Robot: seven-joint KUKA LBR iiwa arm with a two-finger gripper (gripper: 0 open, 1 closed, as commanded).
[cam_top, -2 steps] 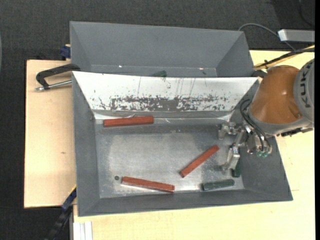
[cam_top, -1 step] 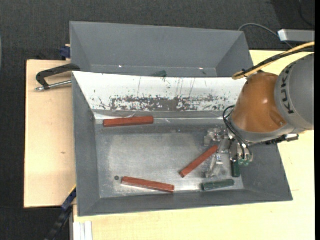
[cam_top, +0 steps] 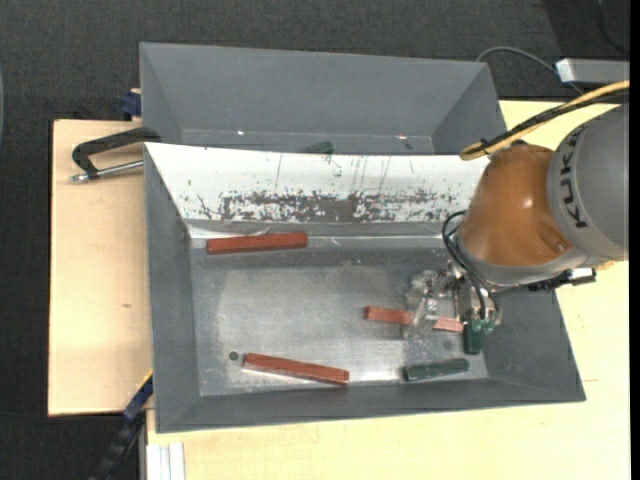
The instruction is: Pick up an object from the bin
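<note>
My gripper (cam_top: 430, 306) is low in the right part of the bin, beneath the orange wrist cover. A short red stick (cam_top: 385, 315) lies on the floor just to its left, reaching under the gripper. The red stick's right end lies right beside the gripper on its lower right. A short green piece (cam_top: 472, 338) lies just past that. A dark green stick (cam_top: 435, 370) lies below the gripper by the near wall.
A long red bar (cam_top: 257, 243) lies along the back wall at the left. Another long red bar (cam_top: 296, 369) lies near the front wall, with a small dark speck (cam_top: 234, 357) at its left end. The arm comes in from the right.
</note>
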